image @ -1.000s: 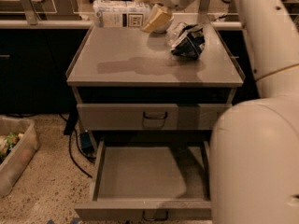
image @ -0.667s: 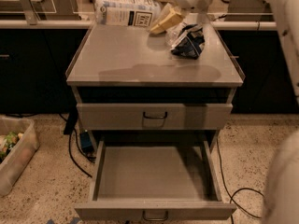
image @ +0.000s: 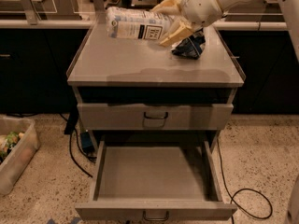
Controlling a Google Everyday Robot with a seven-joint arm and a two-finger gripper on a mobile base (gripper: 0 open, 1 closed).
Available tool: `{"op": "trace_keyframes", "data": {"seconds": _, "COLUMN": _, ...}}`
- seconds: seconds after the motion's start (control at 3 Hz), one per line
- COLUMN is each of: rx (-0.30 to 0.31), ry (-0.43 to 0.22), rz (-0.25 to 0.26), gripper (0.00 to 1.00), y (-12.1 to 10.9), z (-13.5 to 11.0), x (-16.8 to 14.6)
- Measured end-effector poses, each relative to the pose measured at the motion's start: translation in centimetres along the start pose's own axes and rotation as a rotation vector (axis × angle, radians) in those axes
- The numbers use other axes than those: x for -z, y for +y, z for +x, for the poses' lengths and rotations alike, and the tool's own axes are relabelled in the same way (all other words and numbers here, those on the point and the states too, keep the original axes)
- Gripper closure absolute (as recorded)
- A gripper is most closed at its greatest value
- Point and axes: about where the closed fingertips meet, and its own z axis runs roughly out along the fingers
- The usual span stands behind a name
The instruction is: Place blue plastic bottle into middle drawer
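The blue plastic bottle lies sideways in the air just above the back of the grey cabinet top, with its label's dark text panel facing me. My gripper reaches in from the upper right and is shut on the bottle's right end, one cream finger above and one below. The middle drawer is pulled out low in front, a shallow grey tray with nothing in it, well below and in front of the bottle.
A dark blue and white snack bag lies on the cabinet top under my wrist. A shut drawer shows only its flat front above the open one. A plastic bin and cables are on the floor.
The bottle, held in the gripper, has moved a little right and toward the front over the cabinet top. The arm's big white body has left the right foreground.
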Motion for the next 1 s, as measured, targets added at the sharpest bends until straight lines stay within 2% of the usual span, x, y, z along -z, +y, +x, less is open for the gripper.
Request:
{"op": "trace_keyframes", "data": {"seconds": 0.33, "rx": 0.019, "ry": 0.0, "rz": -0.035, "gripper": 1.0, "y": 0.4, "z": -0.9, "x": -0.7}}
{"op": "trace_keyframes", "data": {"seconds": 0.67, "rx": 0.051, "ry": -0.012, "rz": 0.021, "gripper": 1.0, "y": 1.2, "z": -5.1, "x": 1.0}}
{"op": "trace_keyframes", "data": {"seconds": 1.0, "rx": 0.09, "ry": -0.032, "rz": 0.139, "gripper": 1.0, "y": 2.8, "z": -10.8, "x": 2.8}}
